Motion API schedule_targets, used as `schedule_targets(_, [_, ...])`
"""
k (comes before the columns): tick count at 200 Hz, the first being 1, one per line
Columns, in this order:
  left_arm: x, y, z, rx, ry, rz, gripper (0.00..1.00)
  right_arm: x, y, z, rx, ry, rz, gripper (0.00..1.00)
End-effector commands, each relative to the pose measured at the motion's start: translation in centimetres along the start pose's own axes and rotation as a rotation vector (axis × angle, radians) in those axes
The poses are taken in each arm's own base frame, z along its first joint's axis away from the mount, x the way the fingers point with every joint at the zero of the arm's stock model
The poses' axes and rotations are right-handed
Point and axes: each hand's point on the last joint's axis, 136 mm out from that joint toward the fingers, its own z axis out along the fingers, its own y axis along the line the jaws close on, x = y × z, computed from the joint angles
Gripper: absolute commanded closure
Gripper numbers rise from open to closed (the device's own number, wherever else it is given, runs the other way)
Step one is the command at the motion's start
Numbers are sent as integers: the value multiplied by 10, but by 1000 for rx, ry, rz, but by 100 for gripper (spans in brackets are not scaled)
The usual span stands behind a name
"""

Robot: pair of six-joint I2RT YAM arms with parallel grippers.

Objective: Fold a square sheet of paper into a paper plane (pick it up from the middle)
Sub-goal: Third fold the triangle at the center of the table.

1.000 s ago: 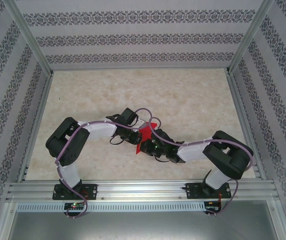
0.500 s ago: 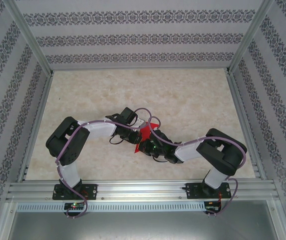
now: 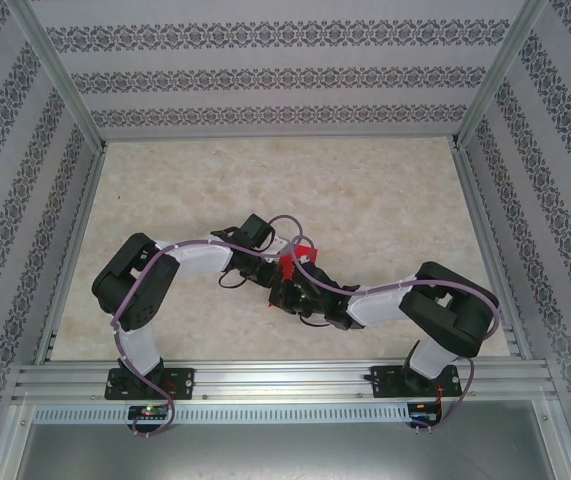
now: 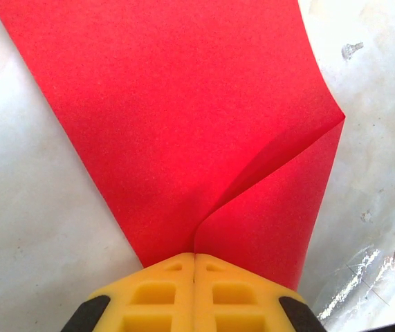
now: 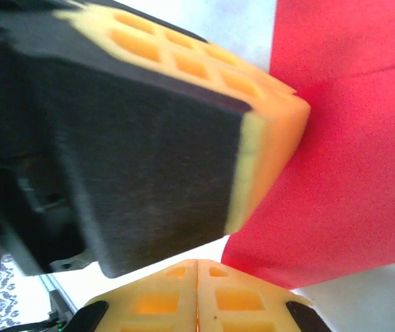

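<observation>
The square sheet of paper (image 4: 183, 117) is bright red and bent, with a soft fold running up to the right. My left gripper (image 4: 194, 254) is shut on its near edge. From above, the sheet (image 3: 289, 264) shows between both wrists at the table's middle, with the left gripper (image 3: 271, 272) on it. My right gripper (image 5: 197, 261) is shut, and I see nothing in its seam. The paper (image 5: 335, 166) lies just past its right fingertip. One of the left gripper's fingers (image 5: 266, 131) looms close above. The paper plane is out of view.
The pale marbled table (image 3: 365, 200) is walled on three sides by patterned panels (image 3: 265, 75). An aluminium rail (image 3: 285, 380) carrying both arm bases runs along the near edge. The right arm's elbow (image 3: 450, 305) stands near the right frame.
The right gripper has crept left towards the left gripper and now covers more of the red sheet from above. The left arm has stayed still, holding the paper.
</observation>
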Motion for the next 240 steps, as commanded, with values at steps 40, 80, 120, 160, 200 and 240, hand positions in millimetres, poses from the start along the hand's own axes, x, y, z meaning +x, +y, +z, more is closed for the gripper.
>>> schedule_targets(40, [17, 17, 9, -40, 67, -35, 95, 10, -29, 17, 88, 21, 46, 92])
schedule_targets(80, [16, 17, 8, -45, 66, -34, 96, 3, -3, 6, 24, 3, 20, 92])
schedule_targets(120, [15, 17, 9, -43, 66, -34, 96, 6, 15, 0, -18, 5, 0, 91])
schedule_targets(160, [15, 16, 9, -38, 70, -35, 96, 16, -9, 18, 70, 41, 30, 92])
schedule_targets(200, [15, 17, 8, -43, 68, -34, 95, 25, -37, 25, 191, 81, 49, 93])
schedule_targets(240, [14, 16, 8, -43, 66, -32, 96, 4, -7, -5, 121, 1, 2, 91])
